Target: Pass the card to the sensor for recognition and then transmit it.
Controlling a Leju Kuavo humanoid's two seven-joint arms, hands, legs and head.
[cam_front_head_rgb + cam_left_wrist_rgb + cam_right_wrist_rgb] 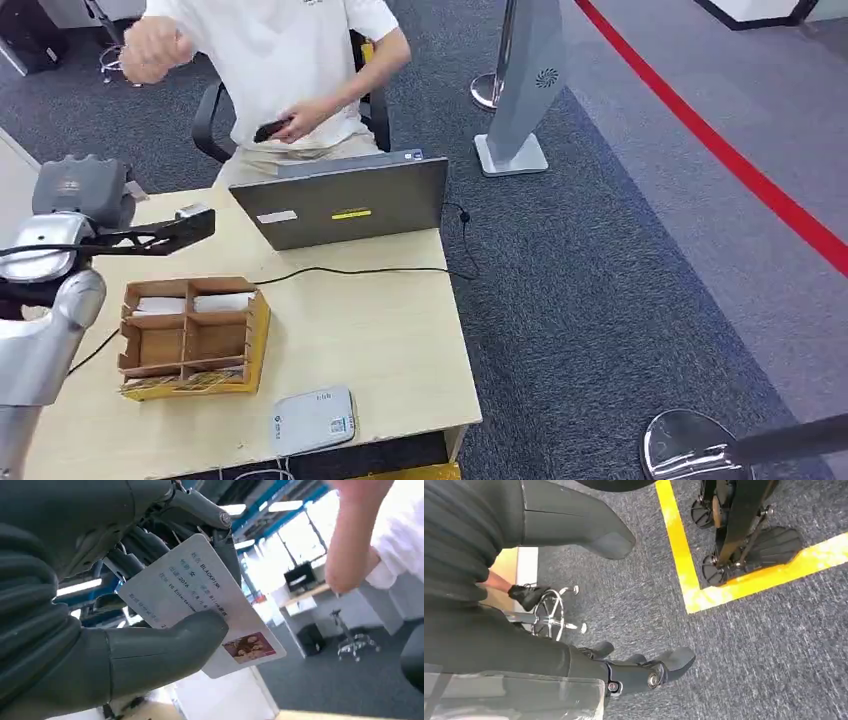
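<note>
Card [200, 610] pinched between thumb and fingers of your left hand [125, 630], raised above the bench [380, 320] near the laptop [345, 205]. Right hand [624, 672] hangs over the carpet, fingers apart and holding nothing. Sensor [313, 420] lies well apart at the bench's near edge. The pinch covers one end only, so a fast swing could twist the card loose; the person [290, 60] seated across the bench could be struck.
</note>
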